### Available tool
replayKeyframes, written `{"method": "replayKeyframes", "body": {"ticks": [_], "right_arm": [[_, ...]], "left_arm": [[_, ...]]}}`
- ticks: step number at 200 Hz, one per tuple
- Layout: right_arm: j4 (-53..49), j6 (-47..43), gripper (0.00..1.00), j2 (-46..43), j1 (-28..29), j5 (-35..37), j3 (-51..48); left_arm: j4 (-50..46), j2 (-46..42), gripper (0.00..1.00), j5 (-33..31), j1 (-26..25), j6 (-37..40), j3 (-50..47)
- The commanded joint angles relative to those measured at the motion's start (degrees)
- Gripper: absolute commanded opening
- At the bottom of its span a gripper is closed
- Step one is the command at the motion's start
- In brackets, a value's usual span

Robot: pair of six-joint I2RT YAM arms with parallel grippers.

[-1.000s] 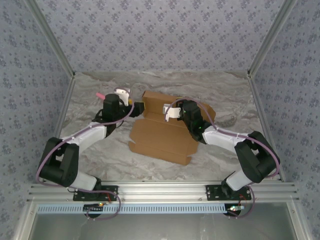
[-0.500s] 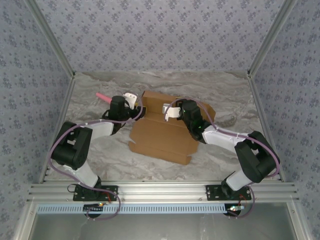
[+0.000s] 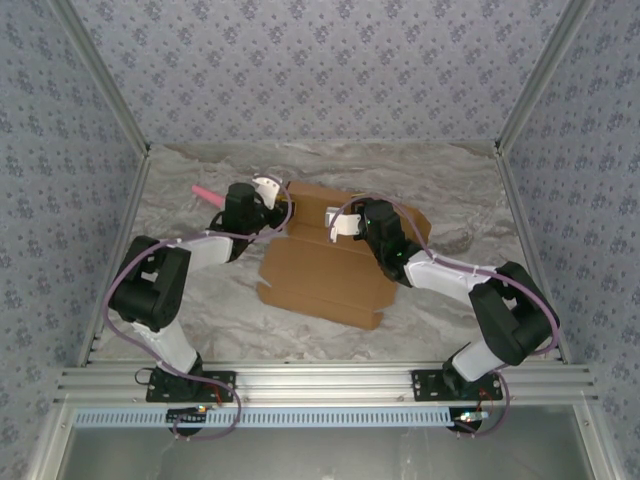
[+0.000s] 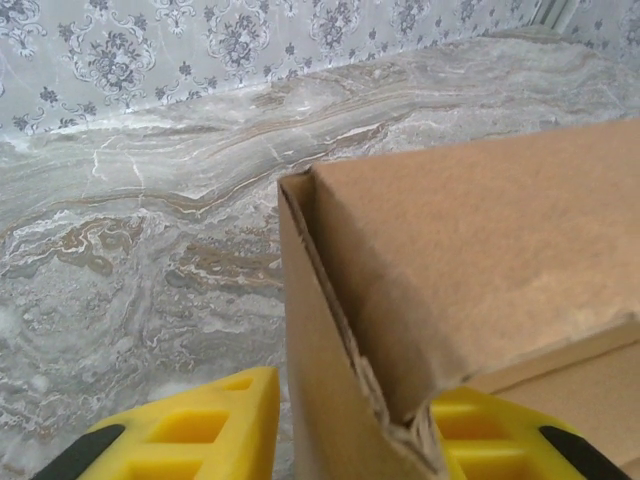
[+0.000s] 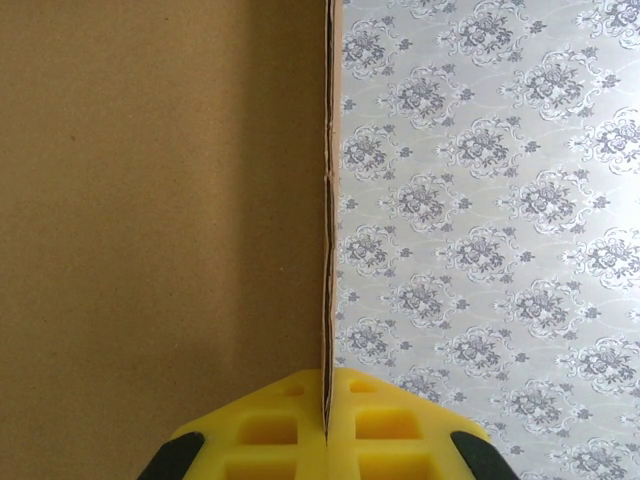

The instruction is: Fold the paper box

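paper box [image 3: 325, 275] sits mid-table on the marble tabletop [image 3: 200, 300], front panel flat toward the arm bases, back part raised. right gripper [image 5: 325, 425] is clamped tight on the edge of an upright cardboard panel. left gripper [image 4: 345, 430] straddles the left corner wall, one finger each side, can't tell if it's pinching. i'd guess side-wall step: next that wall needs squeezing and tucking inward without creasing. pink stick [image 3: 202, 191] lies further back. no readable logos or print.
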Motion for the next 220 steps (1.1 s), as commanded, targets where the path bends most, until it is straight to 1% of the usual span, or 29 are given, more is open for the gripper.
{"method": "replayKeyframes", "body": {"ticks": [1,76,105,134,143,145,149,158,191,208,220], "right_arm": [[-0.9,-1.0,0.0,0.6,-0.2,-0.8,2.0],[-0.9,-0.6,0.0,0.6,0.0,0.0,2.1],[-1.5,0.8,0.17,0.5,0.0,0.9,2.2],[-2.3,4.3,0.32,-0.6,0.1,0.8,2.1],[-4.1,6.2,0.38,-1.2,0.2,0.5,2.6],[-4.5,6.8,0.43,-1.4,0.2,0.5,2.8],[-5.7,8.1,0.48,-1.7,0.4,0.4,3.2],[-8.4,10.9,0.55,-2.4,0.6,0.2,3.9],[-11.4,19.1,0.65,-6.0,2.5,0.6,3.7],[-18.3,25.3,0.7,-8.5,4.2,0.6,5.5],[-23.9,31.1,0.72,-9.5,6.0,3.3,7.7]], "left_arm": [[2.0,1.4,0.28,0.6,-0.7,0.0,2.0],[1.9,0.8,0.12,-3.3,-2.2,0.4,1.3],[1.9,-0.6,0.07,-6.1,-2.6,0.2,0.6],[1.8,-2.1,0.03,-7.4,-2.7,0.0,-0.3],[1.8,-2.6,0.02,-7.7,-2.7,-0.1,-0.5],[1.8,-2.7,0.02,-7.8,-2.7,-0.1,-0.6],[1.7,-2.9,0.02,-8.0,-2.7,-0.1,-0.7],[1.4,-3.4,0.01,-8.7,-2.7,-0.2,-0.9],[-0.3,-5.3,0.01,-11.0,-3.0,-0.7,-1.4],[-0.9,-6.2,0.01,-13.0,-3.4,-0.9,-1.7],[-1.2,-6.5,0.01,-14.2,-3.5,-1.3,-1.9]]}}
